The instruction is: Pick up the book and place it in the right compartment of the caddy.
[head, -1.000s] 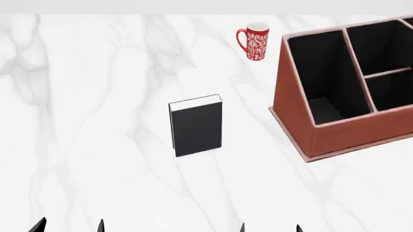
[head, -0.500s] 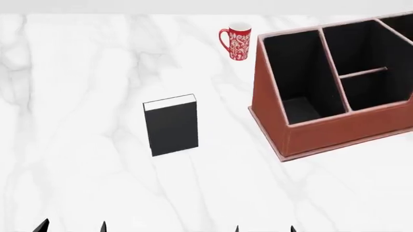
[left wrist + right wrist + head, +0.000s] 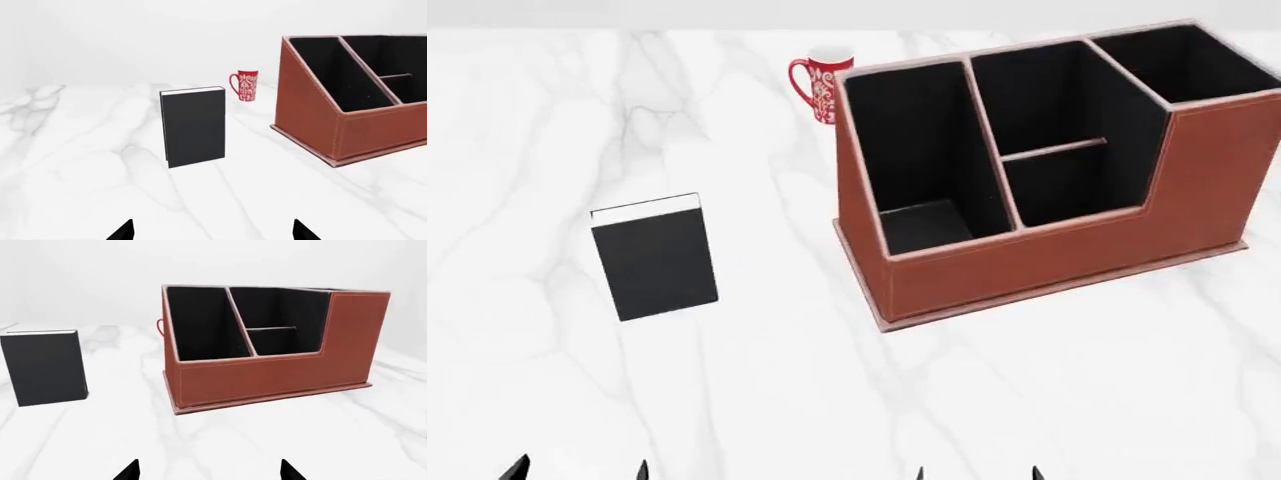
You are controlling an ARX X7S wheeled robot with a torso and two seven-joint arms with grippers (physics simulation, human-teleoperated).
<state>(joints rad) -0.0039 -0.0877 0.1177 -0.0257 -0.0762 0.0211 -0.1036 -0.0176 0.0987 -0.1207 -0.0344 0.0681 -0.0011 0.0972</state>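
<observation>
The black book stands upright on the white marble table, left of the caddy; it also shows in the left wrist view and the right wrist view. The reddish-brown caddy stands to the right, its black compartments empty; it shows in the left wrist view and right wrist view too. My left gripper and right gripper sit at the near edge, both open and empty, well short of the book. In the wrist views only the tips of the left gripper and right gripper show.
A red-and-white patterned mug stands behind the caddy's left end, also in the left wrist view. The table's far edge runs along the top of the head view.
The head view has swung to the right: book, mug and caddy all shift left in frame, and the whole caddy now shows. The gripper tips stay at the bottom edge.
</observation>
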